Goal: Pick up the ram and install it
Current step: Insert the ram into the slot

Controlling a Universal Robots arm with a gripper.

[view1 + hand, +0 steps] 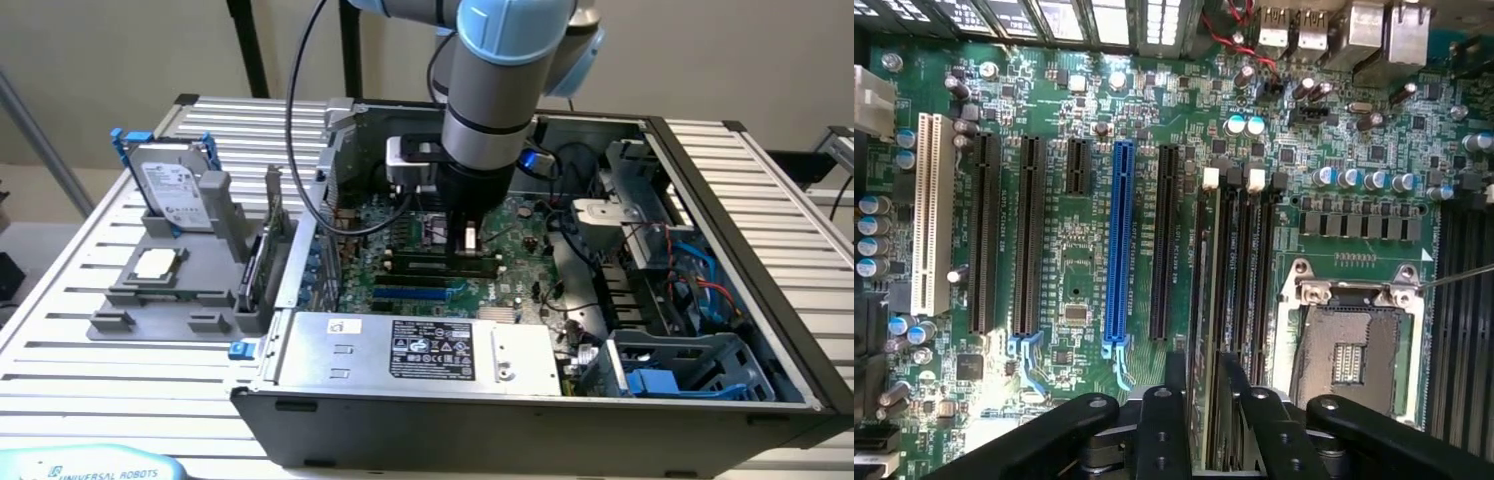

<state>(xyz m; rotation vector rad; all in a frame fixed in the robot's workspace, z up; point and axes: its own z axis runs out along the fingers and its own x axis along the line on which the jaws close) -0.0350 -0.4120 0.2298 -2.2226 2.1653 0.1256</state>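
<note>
The ram (1204,280) is a thin green stick standing on edge in a memory slot of the motherboard (1084,330), beside the other black slots. My gripper (1204,400) is straight above it with one finger (1166,410) on each side of the stick and a slim gap to it, so it stands open. In the exterior view the gripper (469,243) reaches down into the open computer case (747,200), just over the ram (430,264) in the row of slots.
The empty processor socket (1349,345) lies beside the memory slots, and a blue slot (1121,250) on their other side. The power supply (427,350) lines the case front; cables (654,250) are at the exterior view's right. A grey fixture (120,320) holds a hard drive (180,185) and a processor chip (154,263).
</note>
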